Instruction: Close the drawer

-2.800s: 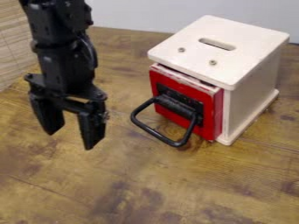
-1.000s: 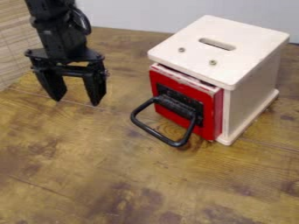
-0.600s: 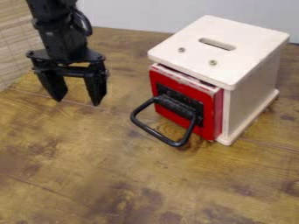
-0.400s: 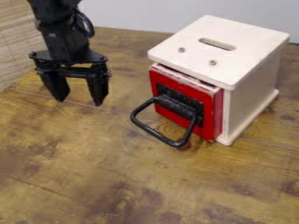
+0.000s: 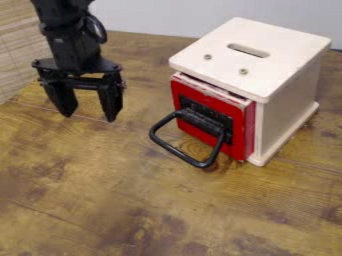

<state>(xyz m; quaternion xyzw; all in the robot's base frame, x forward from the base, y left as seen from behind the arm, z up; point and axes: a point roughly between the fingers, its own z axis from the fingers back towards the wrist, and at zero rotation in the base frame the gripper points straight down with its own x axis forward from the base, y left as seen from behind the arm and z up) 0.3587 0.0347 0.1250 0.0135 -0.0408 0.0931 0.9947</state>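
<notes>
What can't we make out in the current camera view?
- Drawer interior: hidden by its front.
- Box back and far side: turned away from the camera.
- Arm upper part: cut off by the top edge.
- Hand pads: inner faces too dark and small.

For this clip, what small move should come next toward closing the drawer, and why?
Probably shift the open gripper across toward the front of the black loop handle, staying on its outer side, to set up a push. The red drawer front seems to sit slightly proud of the white box, and the gripper is off to one side, touching neither.
</notes>
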